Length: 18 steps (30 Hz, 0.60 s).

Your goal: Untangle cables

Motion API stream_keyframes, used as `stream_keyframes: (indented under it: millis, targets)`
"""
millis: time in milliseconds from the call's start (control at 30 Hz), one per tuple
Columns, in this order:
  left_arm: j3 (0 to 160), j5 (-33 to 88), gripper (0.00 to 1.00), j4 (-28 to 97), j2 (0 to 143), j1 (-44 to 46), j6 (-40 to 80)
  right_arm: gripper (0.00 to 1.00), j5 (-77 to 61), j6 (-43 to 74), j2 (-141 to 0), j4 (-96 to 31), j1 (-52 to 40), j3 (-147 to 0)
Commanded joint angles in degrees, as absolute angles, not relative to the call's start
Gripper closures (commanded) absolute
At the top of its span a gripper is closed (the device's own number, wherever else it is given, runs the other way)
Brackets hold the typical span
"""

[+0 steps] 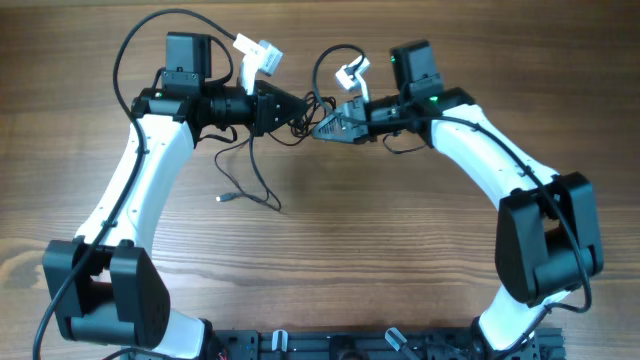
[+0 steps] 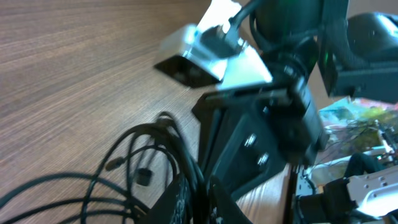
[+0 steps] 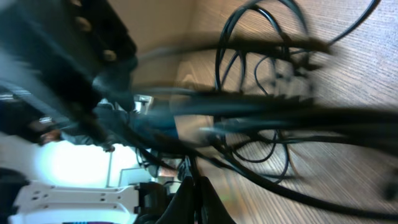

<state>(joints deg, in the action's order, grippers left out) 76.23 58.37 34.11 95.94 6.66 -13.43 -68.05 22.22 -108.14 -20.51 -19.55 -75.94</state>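
The cables (image 1: 300,118) are thin black cords bunched in a tangle between the two grippers at the back middle of the table. My left gripper (image 1: 298,108) is slightly open around strands at the tangle's left side; the left wrist view shows cords (image 2: 186,163) between its fingers (image 2: 202,199). My right gripper (image 1: 322,125) is shut on strands at the right side; the right wrist view shows a cord (image 3: 194,168) running into its closed fingers (image 3: 196,186). A loose strand hangs down to a small plug end (image 1: 224,197) on the table.
The wooden table (image 1: 400,250) lies under everything. Thicker arm cables loop above both wrists (image 1: 135,45). The two grippers are nearly tip to tip. The right gripper's body (image 2: 267,124) fills the right half of the left wrist view.
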Motion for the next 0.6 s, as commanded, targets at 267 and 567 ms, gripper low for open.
stream_keyframes:
  millis: [267,567]
  targets:
    - [76.4,19.1,0.64,37.2,95.8,8.7,19.0,0.53,-45.6,20.9,-107.5,-21.9,-21.1,-75.7]
    - [72.9,14.5,0.37,45.3,95.8,3.0,21.7,0.60,-16.2,13.3,-109.3,-6.5,-33.6,-75.7]
